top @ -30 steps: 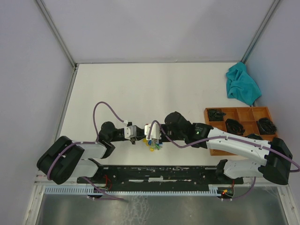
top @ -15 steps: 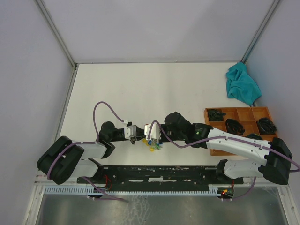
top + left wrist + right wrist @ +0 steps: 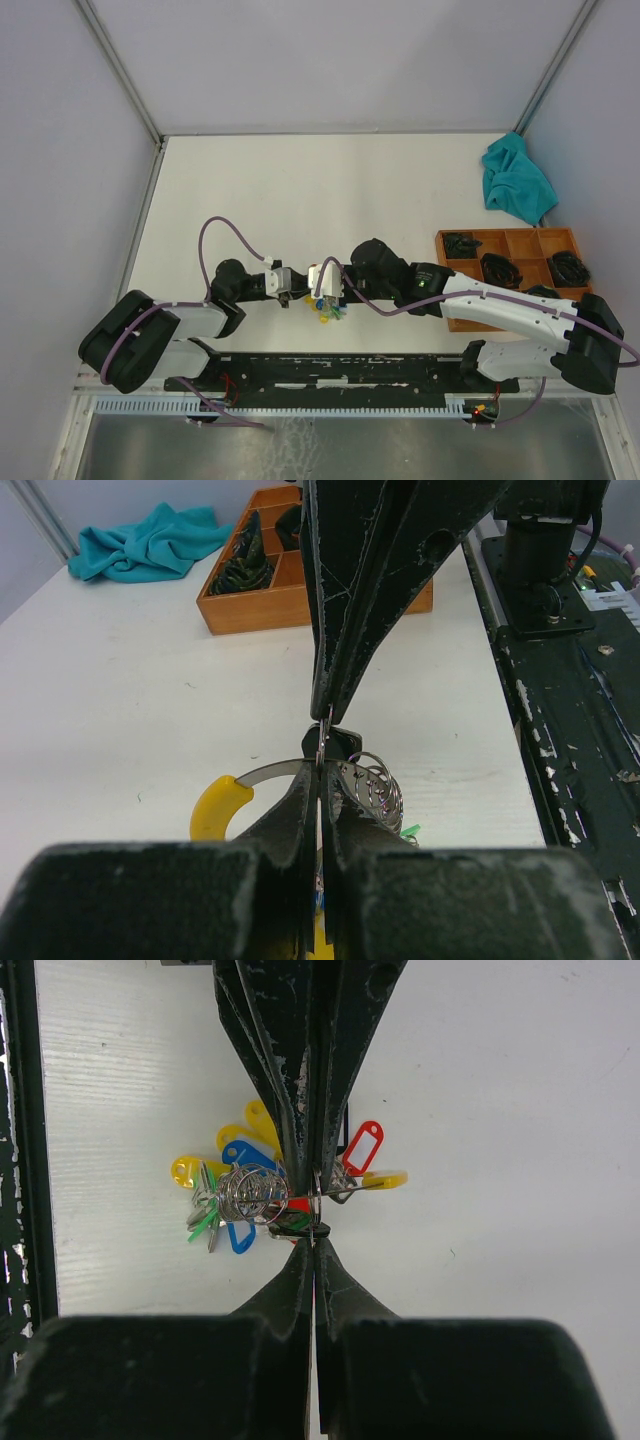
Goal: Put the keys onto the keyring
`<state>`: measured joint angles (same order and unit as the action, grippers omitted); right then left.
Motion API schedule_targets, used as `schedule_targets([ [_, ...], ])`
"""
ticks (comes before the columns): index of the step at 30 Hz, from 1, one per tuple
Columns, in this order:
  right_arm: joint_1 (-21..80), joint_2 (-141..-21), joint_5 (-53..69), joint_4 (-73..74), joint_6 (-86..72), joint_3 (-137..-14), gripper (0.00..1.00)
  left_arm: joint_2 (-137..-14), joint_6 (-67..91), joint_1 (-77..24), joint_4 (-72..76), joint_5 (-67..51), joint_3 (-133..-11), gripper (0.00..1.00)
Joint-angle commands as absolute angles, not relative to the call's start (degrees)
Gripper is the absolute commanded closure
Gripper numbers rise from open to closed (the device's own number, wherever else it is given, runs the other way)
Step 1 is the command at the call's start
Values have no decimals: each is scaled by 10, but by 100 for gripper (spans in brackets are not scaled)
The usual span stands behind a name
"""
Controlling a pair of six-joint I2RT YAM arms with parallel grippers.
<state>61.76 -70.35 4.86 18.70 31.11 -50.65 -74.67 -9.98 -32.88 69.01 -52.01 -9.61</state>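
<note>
Along the near edge of the worktop [image 3: 300,190] a black mounting rail [image 3: 330,370] was seen, with both arms reaching inward from it. Just beyond the rail, the left claw [image 3: 320,770] and the right claw [image 3: 314,1240] were met tip to tip, well above the worktop. Both were shut tight, with no gap visible between the fingers of either.

The thin silvery wire of the keyring [image 3: 272,771] was pinched in the left claw. A dark key [image 3: 293,1227] was seen right at the tips of the right claw; whether it was actually gripped could not be told. The rest of the bunch was hanging in the air beneath the claws, where a yellow tag [image 3: 218,805], a blue tag [image 3: 245,1155] and a red tag [image 3: 362,1147] were fanned out around the small coiled rings. A green key [image 3: 204,1228] was seen at the edge of the bunch; whether it was strung on could not be made out.

Farther off, to the right, a wooden tray [image 3: 260,610] was set on the worktop, with dark items [image 3: 497,268] in its compartments. Beyond it, at the far right corner, a crumpled teal cloth [image 3: 517,180] was laid.
</note>
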Motion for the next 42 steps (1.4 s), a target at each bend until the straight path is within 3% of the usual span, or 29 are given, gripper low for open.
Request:
schedule_targets([
  [1, 620, -689, 37, 171, 302, -524, 99, -736, -91, -332, 708, -516, -112, 97],
  [42, 620, -696, 71, 151, 297, -530, 99, -751, -87, -335, 707, -537, -121, 97],
])
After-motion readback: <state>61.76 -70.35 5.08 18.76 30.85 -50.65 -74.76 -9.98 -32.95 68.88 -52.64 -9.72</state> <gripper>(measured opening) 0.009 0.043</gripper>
